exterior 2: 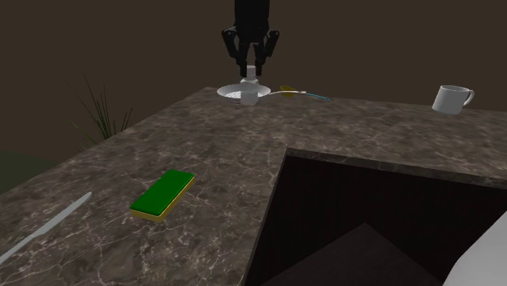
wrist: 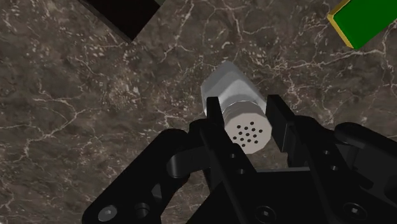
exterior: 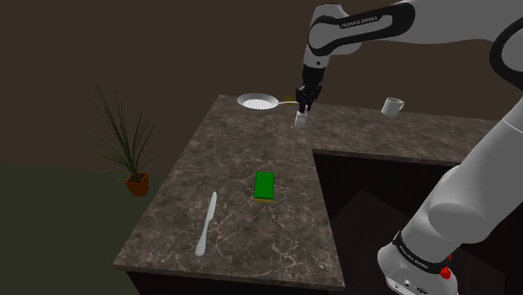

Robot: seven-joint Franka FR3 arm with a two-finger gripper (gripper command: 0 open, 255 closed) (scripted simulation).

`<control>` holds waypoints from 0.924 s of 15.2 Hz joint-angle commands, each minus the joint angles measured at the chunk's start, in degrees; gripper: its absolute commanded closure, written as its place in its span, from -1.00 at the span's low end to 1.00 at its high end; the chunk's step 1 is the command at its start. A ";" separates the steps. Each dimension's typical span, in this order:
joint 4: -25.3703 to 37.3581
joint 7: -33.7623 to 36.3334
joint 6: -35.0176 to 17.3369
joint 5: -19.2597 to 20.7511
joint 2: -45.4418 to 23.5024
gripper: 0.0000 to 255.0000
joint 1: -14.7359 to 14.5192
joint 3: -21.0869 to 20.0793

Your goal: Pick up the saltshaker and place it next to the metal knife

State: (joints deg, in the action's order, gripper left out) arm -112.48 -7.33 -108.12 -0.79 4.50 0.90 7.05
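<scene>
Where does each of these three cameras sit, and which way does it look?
Shoulder view: beside and behind the robot's base, looking down over the dark marbled countertop; white arm and black two-finger hand show.
Second exterior view: low over the countertop, looking along it toward the hand.
Wrist view: on the hand, looking down its fingers at the countertop.
Shared: all three show the white cylindrical saltshaker clasped in the hand and the green rectangular sponge.

— Dim, isn't it? The wall is a murky brown.
— Yes, but soft, even light lies on the stone countertop, and the white arm shows brightest.
— The saltshaker has one pale lit side.
</scene>
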 commanded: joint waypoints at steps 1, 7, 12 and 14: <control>0.92 2.63 0.24 -0.18 -0.65 1.00 -1.23 -1.42; 5.19 10.33 0.74 -0.53 -4.27 1.00 -4.99 -5.48; 10.68 16.56 1.68 -0.38 -8.69 1.00 -8.13 -8.50; 13.42 18.99 2.24 -0.17 -10.82 1.00 -9.43 -9.58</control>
State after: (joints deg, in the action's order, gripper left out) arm -100.86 10.25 -106.37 -1.06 -5.03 -7.83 -1.93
